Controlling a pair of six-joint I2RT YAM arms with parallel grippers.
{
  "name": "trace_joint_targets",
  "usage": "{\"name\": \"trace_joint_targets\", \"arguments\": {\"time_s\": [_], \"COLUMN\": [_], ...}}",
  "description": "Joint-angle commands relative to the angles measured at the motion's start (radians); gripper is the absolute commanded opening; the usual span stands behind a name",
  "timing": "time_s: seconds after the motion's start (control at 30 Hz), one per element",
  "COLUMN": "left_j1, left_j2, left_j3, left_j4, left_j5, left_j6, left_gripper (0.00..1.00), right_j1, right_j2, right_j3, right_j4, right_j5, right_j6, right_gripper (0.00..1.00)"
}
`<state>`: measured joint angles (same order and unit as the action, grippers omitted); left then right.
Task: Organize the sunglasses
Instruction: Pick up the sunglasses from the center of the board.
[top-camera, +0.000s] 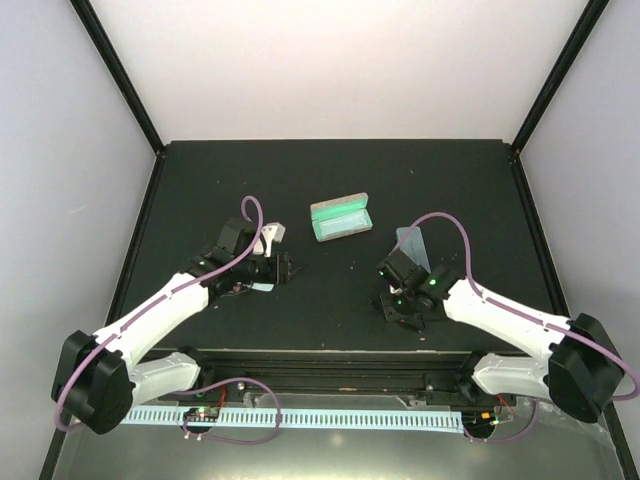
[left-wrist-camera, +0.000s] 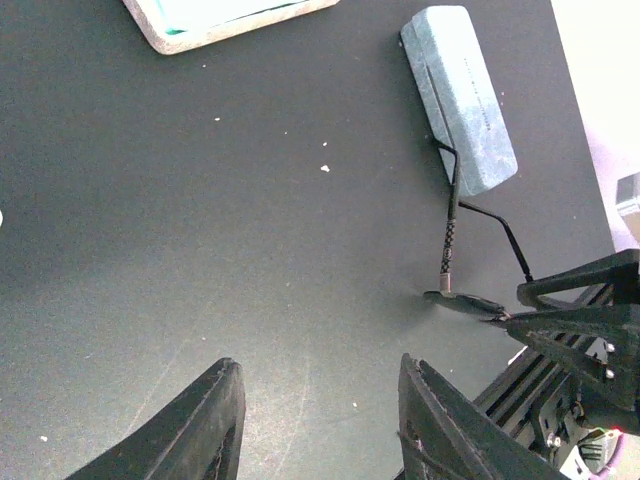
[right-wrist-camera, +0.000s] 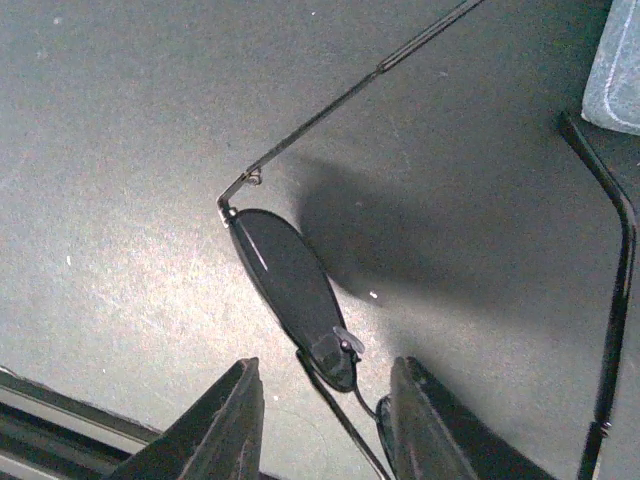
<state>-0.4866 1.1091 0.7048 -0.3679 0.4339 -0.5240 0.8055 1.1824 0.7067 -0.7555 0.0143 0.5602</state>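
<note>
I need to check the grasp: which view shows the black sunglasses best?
Right wrist: the black sunglasses fill the frame, with one dark lens, a nose pad and both open temples clear, between the fingers of the right gripper. Left wrist shows them small and side-on near the blue-grey case. From the top they are lost under that gripper.

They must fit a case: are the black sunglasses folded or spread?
Spread: in the right wrist view both temples of the black sunglasses stretch away from the lenses, not laid across them.
</note>
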Motion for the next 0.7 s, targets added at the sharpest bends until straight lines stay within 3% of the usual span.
{"name": "trace_joint_targets", "arguments": {"time_s": [0.0, 0.4, 0.67], "left_j1": [0.001, 0.007, 0.010], "left_j2": [0.022, 0.073, 0.072], "left_j3": [0.049, 0.068, 0.061], "left_j4": [-0.036, -0.043, -0.037], "left_j5": [-0.012, -0.009, -0.011], "left_j6": [0.025, 0.050, 0.049], "left_gripper": [0.43, 0.42, 0.42], "right_j1": [0.044, 0.103, 0.107], "right_j2": [0.069, 0.166, 0.226], "right_j3": [0.081, 0.113, 0.119], "right_j4": [-0.133, -0.184, -0.160], "right_j5": [0.060, 0.121, 0.121], "right_j6": [0.001, 0.006, -0.022], "right_gripper": [0.38, 0.37, 0.16]}}
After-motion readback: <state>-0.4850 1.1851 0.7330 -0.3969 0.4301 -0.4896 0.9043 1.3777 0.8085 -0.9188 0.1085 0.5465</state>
